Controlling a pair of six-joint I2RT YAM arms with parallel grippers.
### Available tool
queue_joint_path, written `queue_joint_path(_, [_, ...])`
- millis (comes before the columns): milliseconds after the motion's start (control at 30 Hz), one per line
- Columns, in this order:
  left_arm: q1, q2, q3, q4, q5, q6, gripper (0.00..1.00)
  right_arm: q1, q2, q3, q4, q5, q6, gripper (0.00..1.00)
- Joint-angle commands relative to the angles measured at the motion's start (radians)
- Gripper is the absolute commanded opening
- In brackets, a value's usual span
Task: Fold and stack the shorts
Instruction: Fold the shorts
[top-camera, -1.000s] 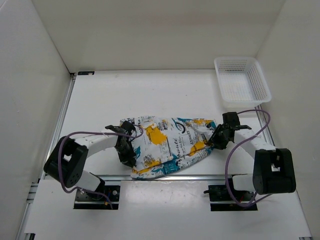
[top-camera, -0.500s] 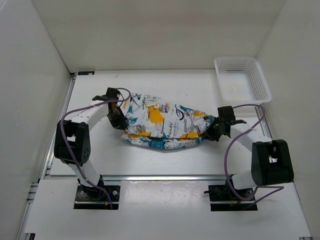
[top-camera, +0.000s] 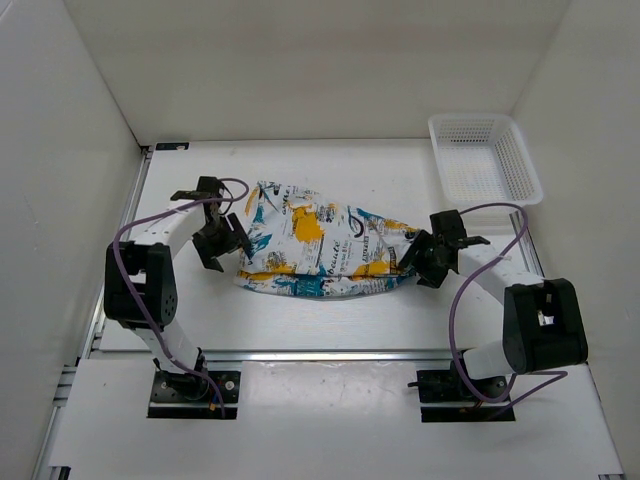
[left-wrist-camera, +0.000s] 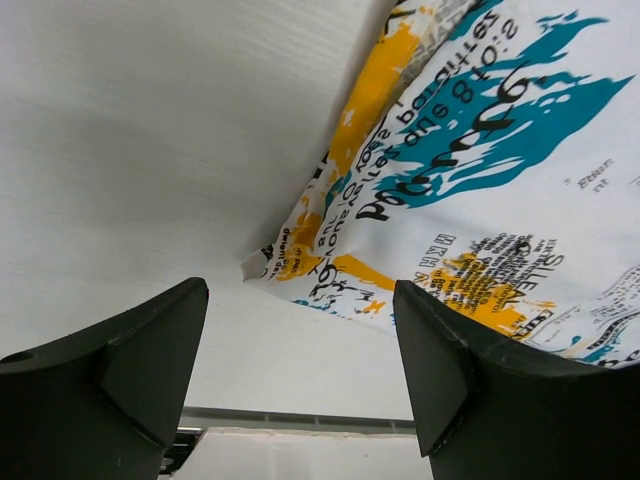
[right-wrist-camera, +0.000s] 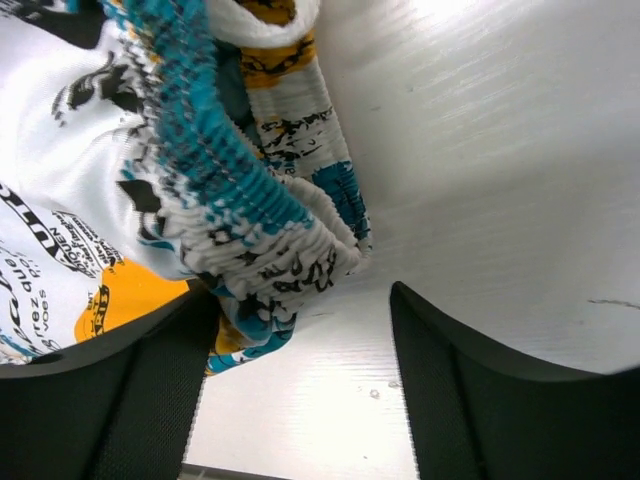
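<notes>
The shorts (top-camera: 325, 245) lie folded in a long bundle across the middle of the table, white with yellow-orange, teal and black print. My left gripper (top-camera: 222, 245) stands open just off their left end; in the left wrist view a corner of the shorts (left-wrist-camera: 480, 190) lies ahead and to the right of the left gripper (left-wrist-camera: 300, 370), with bare table between the fingers. My right gripper (top-camera: 420, 265) is open at the shorts' right end. There the gathered waistband (right-wrist-camera: 240, 210) bulges beside the left finger (right-wrist-camera: 100, 400) of the right gripper (right-wrist-camera: 300, 385), not pinched.
A white mesh basket (top-camera: 485, 160) stands at the back right corner. White walls close in the table on three sides. A metal rail (top-camera: 320, 352) runs along the near edge, just in front of both arm bases.
Both grippers carried the shorts from the near edge toward the middle of the table, then opened and let go. The left gripper has drawn back to the left of the cloth.
</notes>
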Motion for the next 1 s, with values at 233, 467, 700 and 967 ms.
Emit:
queue_joint_path(233, [0.005,0.051,-0.015,0.041,0.005,0.052,0.77,-0.001,-0.034,0.106,-0.067,0.113,-0.074,0.45])
queue_joint_path(467, [-0.006,0.113,0.026,0.051,0.005,0.052,0.26,-0.001,0.011,0.147,-0.067,0.122,-0.084,0.07])
queue_joint_path(700, [-0.006,0.113,0.066,0.051,-0.039,0.052,0.11,-0.001,-0.008,0.167,-0.078,0.122,-0.112,0.00])
queue_joint_path(967, [0.003,0.016,0.099,0.017,-0.028,0.042,0.11,0.008,-0.017,0.190,-0.098,0.113,-0.121,0.00])
